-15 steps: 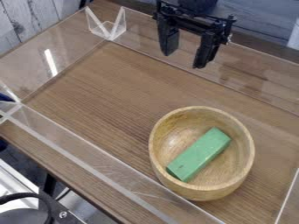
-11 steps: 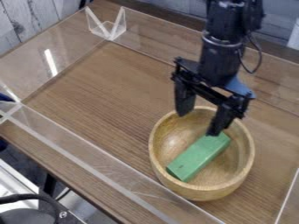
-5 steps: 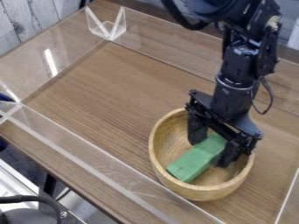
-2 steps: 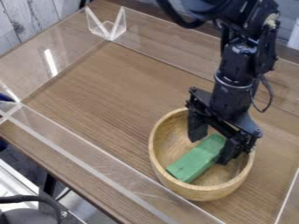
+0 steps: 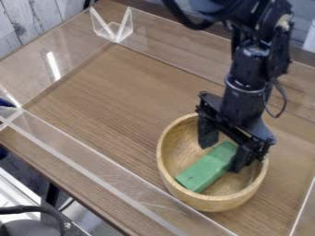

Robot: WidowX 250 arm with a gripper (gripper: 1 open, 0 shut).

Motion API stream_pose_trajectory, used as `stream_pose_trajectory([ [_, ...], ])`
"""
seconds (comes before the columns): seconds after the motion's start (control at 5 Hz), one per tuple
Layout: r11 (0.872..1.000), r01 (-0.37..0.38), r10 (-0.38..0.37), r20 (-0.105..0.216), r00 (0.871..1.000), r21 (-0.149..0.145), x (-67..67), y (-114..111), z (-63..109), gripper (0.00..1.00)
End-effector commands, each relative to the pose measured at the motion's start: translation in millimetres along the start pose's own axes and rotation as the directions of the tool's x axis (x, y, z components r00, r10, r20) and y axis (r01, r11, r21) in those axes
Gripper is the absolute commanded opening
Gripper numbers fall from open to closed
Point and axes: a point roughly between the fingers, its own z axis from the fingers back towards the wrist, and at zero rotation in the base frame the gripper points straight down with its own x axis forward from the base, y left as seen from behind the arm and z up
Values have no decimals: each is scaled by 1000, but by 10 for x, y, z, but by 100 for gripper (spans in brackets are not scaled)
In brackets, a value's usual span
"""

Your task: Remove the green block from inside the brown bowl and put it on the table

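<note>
Now straddling the green block inside the brown bowl, fingers spread wide; nothing gripped, lifting and placing pending.

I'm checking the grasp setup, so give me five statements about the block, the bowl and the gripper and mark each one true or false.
1. The green block lies inside the bowl. True.
2. The gripper is shut tight on the block. False: its jaws stand open, one finger on each side of the block's upper end.
3. The block already rests on the table. False: it is in the bowl.
4. The gripper points down into the bowl. True.
5. The bowl sits at the far left corner of the table. False: it is near the right, close to the front wall.
</note>
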Motion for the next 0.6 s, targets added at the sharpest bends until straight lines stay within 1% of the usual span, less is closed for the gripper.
stream_pose_trajectory([
  [0.0,1000,5,-5,61,998,4,54,-3,144,100],
  [0.4,1000,8,-8,64,998,-1,51,-8,128,100],
])
